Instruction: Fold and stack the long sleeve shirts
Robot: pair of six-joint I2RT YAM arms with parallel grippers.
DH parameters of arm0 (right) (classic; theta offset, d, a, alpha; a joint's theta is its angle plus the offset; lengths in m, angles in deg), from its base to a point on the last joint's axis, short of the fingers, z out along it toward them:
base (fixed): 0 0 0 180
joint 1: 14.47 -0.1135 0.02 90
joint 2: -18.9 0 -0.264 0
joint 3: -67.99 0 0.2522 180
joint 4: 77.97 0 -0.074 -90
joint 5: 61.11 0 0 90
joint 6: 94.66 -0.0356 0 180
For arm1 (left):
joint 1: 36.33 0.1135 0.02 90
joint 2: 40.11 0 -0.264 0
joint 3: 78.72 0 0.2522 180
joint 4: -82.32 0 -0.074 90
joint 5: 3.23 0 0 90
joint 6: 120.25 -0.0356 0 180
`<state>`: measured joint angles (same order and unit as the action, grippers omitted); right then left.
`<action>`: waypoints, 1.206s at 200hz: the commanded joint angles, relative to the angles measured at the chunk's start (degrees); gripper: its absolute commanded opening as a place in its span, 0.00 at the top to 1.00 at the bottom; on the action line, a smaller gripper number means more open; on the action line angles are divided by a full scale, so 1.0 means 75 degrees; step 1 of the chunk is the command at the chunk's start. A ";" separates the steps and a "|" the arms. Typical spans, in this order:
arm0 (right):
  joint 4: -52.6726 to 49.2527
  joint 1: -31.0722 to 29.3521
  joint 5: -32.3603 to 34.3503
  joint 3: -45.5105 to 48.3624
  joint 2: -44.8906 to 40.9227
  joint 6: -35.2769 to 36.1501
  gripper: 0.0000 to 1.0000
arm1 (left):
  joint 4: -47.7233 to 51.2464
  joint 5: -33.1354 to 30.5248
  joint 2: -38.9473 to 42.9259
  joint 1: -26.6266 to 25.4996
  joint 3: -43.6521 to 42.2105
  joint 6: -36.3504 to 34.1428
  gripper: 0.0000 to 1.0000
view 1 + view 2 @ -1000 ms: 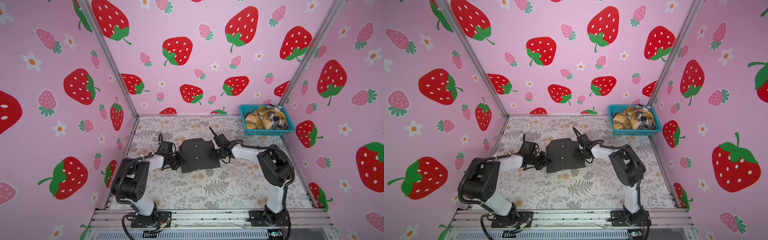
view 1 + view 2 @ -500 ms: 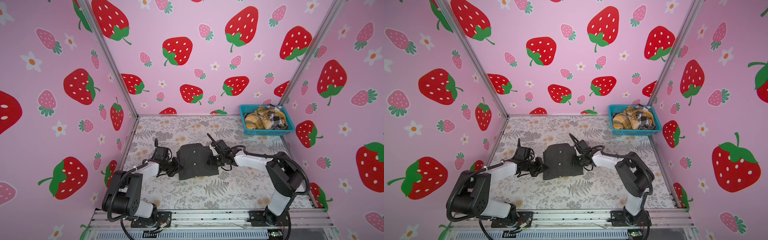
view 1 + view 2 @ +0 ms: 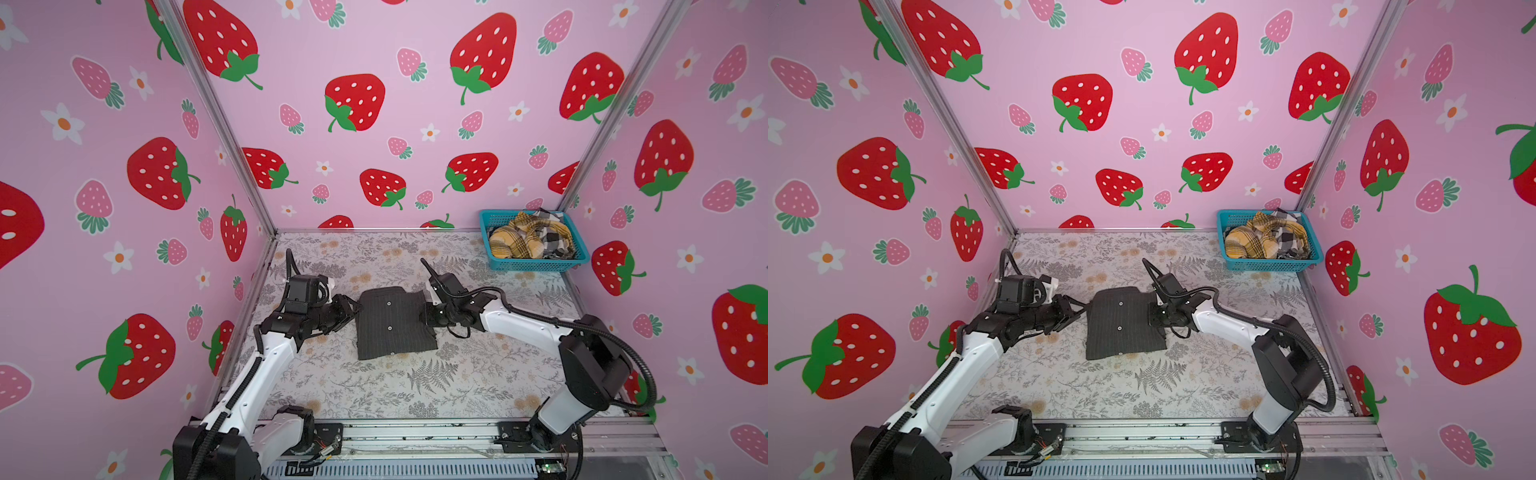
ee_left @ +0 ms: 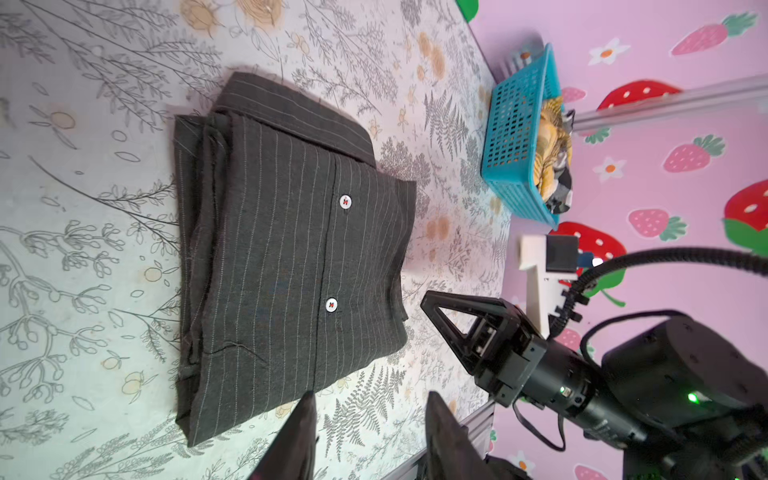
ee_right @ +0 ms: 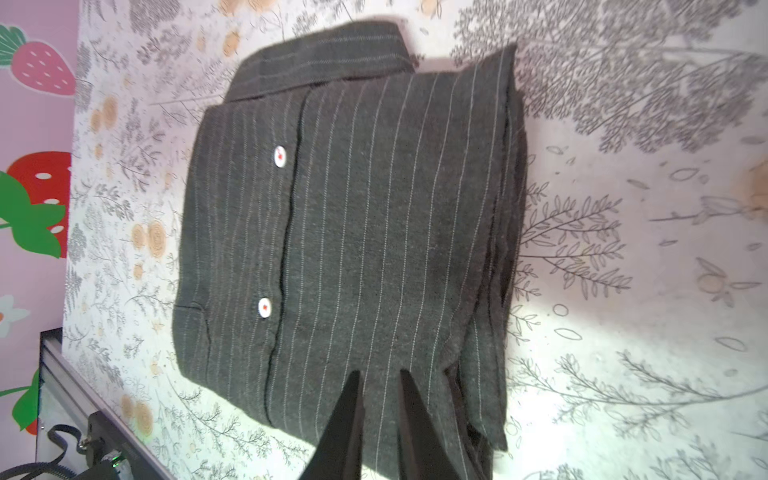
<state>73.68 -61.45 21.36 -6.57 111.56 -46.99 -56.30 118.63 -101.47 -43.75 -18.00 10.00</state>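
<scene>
A dark charcoal pinstriped long sleeve shirt [image 3: 392, 322] [image 3: 1123, 324] lies folded flat on the table's middle, buttons up, and shows in both wrist views [image 4: 291, 257] [image 5: 353, 232]. At its left edge my left gripper [image 3: 353, 309] [image 4: 370, 415] stands open, raised well above the cloth, nothing between the fingers. My right gripper [image 3: 424, 320] [image 5: 380, 378] sits low at the shirt's right edge, jaws a narrow gap apart, holding nothing. A mustard plaid shirt [image 3: 519, 243] and a black-and-white check shirt [image 3: 555, 241] lie crumpled in the basket.
The teal mesh basket [image 3: 534, 262] [image 3: 1266, 264] [image 4: 515, 133] stands in the back right corner against the pink strawberry walls. An aluminium rail [image 3: 415, 432] runs along the table's front edge, where both arm bases are mounted.
The shirt has slid a little toward the front. My left gripper has opened and let go of its left edge. The right jaws have parted slightly.
</scene>
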 commanded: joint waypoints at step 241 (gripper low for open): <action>0.0953 0.0565 -0.0265 0.0275 0.1917 0.0546 0.83 | -0.5574 0.0847 -0.5274 0.0501 -0.1951 0.2081 0.16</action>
<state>78.49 -58.17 21.45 -5.91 123.67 -42.97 -93.55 127.00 -133.62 -38.46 -28.14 21.17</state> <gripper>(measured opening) 0.180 0.843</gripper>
